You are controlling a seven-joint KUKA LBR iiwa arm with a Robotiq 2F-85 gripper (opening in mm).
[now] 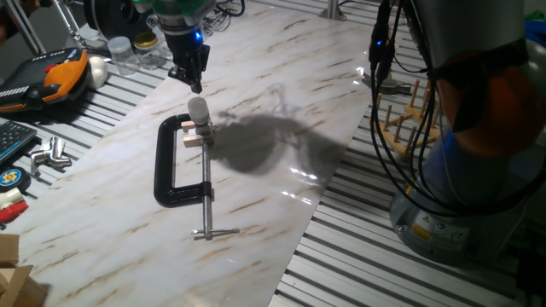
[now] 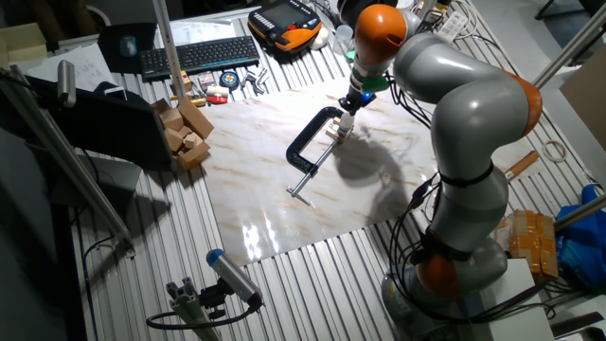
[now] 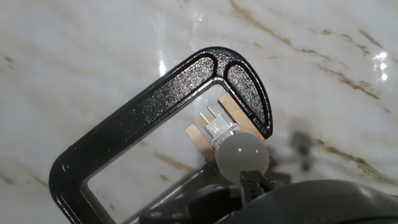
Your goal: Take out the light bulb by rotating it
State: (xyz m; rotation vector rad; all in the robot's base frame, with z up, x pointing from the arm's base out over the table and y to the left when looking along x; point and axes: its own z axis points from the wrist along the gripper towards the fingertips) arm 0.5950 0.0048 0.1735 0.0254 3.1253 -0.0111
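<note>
The light bulb [image 1: 198, 108] is small, frosted and white, and is held between two small wooden blocks in a black C-clamp [image 1: 167, 170] on the marble board. In the hand view the bulb [image 3: 242, 156] shows its short silvery base [image 3: 218, 128] with two thin pins between the blocks [image 3: 200, 137], inside the clamp [image 3: 155, 109]. My gripper [image 1: 196, 84] hangs just above the bulb, its fingers drawn to a narrow point, with a small gap to the bulb. It holds nothing. It also shows in the other fixed view [image 2: 347, 105].
An orange-and-black tool [image 1: 61, 75] with a white ball [image 1: 99, 70] and clear jars [image 1: 128, 51] lie at the back left. A wooden peg rack [image 1: 408, 119] stands right of the board. The clamp's screw handle [image 1: 213, 231] sticks out toward the front.
</note>
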